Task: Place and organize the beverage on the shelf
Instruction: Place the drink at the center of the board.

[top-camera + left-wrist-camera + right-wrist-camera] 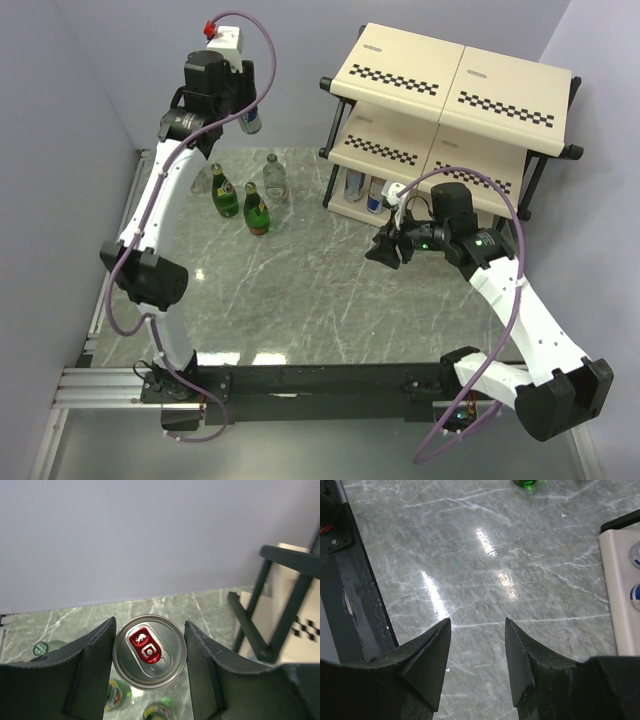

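The left claw (150,636) grasps a silver can (149,652), held above the bench (300,300). Two green bottles (224,193) and two clear bottles (274,179) stand there, not yet shelved. Two cans (354,185) are on the low board of the shelf (500,80); the right claw (476,650) is released, empty.

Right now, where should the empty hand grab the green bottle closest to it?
I'd grab the green bottle round its wide body, below the thin neck, coming level from the shelf side. It stands upright, and other bottles crowd its left and back.
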`<state>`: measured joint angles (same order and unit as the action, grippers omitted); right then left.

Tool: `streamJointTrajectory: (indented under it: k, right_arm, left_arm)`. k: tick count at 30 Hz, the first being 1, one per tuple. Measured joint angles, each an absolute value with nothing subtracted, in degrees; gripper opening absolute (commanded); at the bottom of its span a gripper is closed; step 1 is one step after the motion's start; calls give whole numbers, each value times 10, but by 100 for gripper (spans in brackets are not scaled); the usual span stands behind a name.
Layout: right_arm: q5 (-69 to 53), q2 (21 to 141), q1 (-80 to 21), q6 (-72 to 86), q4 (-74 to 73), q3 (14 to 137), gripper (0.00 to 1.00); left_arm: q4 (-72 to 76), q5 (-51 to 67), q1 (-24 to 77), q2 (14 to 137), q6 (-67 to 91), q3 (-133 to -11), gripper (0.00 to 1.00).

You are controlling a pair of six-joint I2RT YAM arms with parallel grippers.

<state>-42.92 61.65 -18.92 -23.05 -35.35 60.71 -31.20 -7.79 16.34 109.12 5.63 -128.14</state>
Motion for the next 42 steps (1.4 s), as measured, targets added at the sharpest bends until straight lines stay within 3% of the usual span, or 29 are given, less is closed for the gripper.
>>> streamJointTrajectory:
  k: [12, 23, 29, 42]
  right_arm:
    - [-436, 583, -162, -235, -354, 607, 56]
    - [-492, 564, -118, -268, -364, 606, 61]
    - [-522, 548, -116, -306, -360, 571, 70]
    - [-545, 546, -116, -318, -335, 533, 70]
  left_arm:
    - [-308, -37, 224, 910, 87, -1081, 0]
    - [-232, 85, 279, 769, 133, -842, 0]
    - [-171, 128, 345, 766, 143, -742, 0]
    - [-91, 49, 500, 865, 119, -673, 0]
